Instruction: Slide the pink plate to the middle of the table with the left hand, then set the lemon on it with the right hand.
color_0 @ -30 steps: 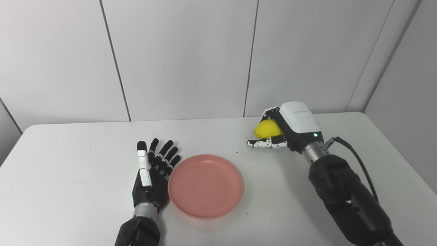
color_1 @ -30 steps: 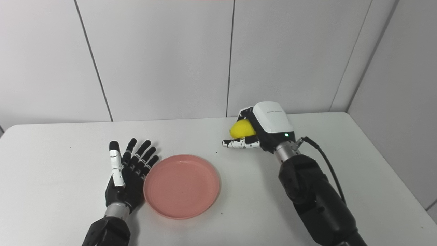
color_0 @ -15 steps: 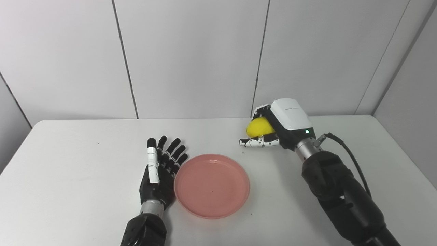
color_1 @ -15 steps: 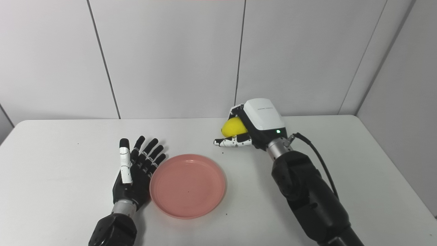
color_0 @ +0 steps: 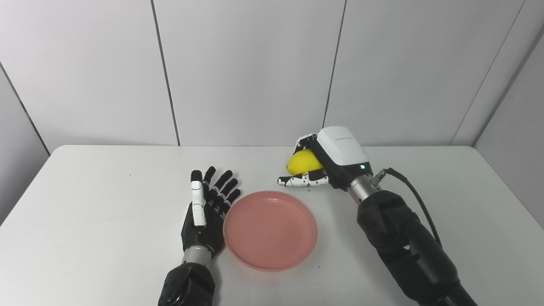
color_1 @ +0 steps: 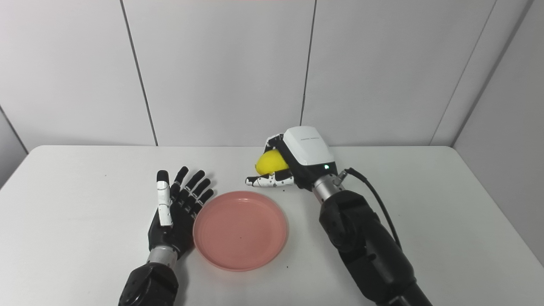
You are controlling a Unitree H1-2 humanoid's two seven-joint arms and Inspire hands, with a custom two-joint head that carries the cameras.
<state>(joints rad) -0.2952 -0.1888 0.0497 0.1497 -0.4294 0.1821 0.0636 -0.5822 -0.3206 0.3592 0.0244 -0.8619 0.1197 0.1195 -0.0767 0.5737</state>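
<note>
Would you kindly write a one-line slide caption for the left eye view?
Right robot hand holds the lemon beyond the pink plate; open left robot hand rests beside it.

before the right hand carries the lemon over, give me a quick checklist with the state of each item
1. Lemon held in the right hand: ok, fingers wrap it.
2. Lemon lifted off the table: cannot tell, the thumb sits low near the surface.
3. Pink plate near the table's middle: ok.
4. Plate bare, ready to take the lemon: ok.
5. Left hand out of the drop zone: ok, open, flat beside the plate's left rim, not over it.
6. Path from lemon to plate free: ok, nothing lies between them.
</note>
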